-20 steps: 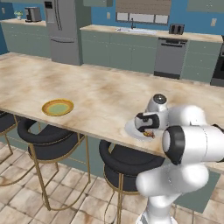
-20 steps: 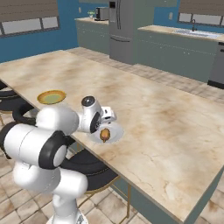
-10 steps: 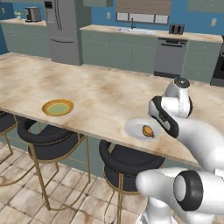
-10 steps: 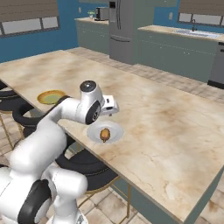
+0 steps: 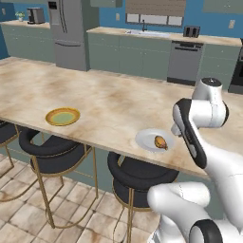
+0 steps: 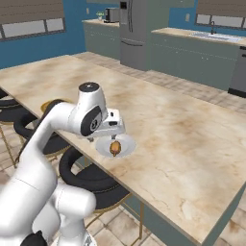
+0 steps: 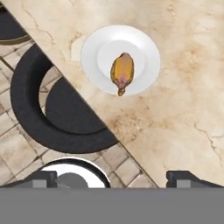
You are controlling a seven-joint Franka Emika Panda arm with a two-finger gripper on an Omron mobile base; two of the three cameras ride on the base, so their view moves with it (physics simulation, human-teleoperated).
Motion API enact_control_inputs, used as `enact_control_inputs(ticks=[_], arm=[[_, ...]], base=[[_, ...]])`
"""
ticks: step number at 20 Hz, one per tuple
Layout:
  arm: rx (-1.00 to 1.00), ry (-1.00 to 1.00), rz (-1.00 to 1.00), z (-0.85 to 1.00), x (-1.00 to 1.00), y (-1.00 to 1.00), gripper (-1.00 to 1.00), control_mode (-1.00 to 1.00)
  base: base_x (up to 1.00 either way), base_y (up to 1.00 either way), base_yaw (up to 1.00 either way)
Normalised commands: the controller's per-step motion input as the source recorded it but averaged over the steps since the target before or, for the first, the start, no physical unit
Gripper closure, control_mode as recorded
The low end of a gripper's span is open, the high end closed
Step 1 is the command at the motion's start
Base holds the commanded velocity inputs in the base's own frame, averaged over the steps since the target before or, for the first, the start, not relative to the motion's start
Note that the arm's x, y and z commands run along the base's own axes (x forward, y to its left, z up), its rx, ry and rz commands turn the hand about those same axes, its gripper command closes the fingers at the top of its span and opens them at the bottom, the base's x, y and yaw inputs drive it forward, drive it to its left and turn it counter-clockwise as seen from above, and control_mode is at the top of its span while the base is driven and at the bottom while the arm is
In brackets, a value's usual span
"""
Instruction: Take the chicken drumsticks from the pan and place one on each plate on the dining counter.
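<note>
One golden-brown chicken drumstick (image 5: 160, 142) (image 6: 115, 147) (image 7: 122, 72) lies in the middle of the pale white plate (image 5: 146, 139) (image 6: 126, 142) (image 7: 144, 43), near the front edge of the dining counter (image 5: 104, 102) (image 6: 182, 129) (image 7: 183, 100). My gripper (image 6: 112, 129) (image 7: 114, 177) hangs well above that plate, open, with nothing between its fingers. The golden-yellow plate (image 5: 62, 116) sits bare further left on the counter. The pan is out of view.
Black round stools with gold legs (image 5: 47, 142) (image 5: 135, 173) (image 6: 91, 178) (image 7: 57, 113) stand under the counter's front edge. Beyond the counter are wall cabinets, a steel fridge (image 5: 66, 28) and a dishwasher (image 5: 182, 61). The beige top runs wide to the right of the white plate.
The hand has risen from just over the white plate to well above it. The drumstick stays lying on the plate, and the gripper stays open.
</note>
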Motion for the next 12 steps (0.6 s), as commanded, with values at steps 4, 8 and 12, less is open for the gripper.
enact_control_inputs(ticks=[4, 8, 12], arm=[[0.0, 0.01, -0.02, 0.0, -0.64, 0.02, -1.0, -1.0], [0.0, 0.0, -0.16, 0.0, -0.89, -0.11, -1.0, -1.0], [0.0, 0.0, 0.0, 0.0, 0.0, 0.0, -1.0, 1.0]], base=[[0.0, 0.0, 0.0], [0.0, 0.0, 0.0], [-1.0, -0.67, -0.35]])
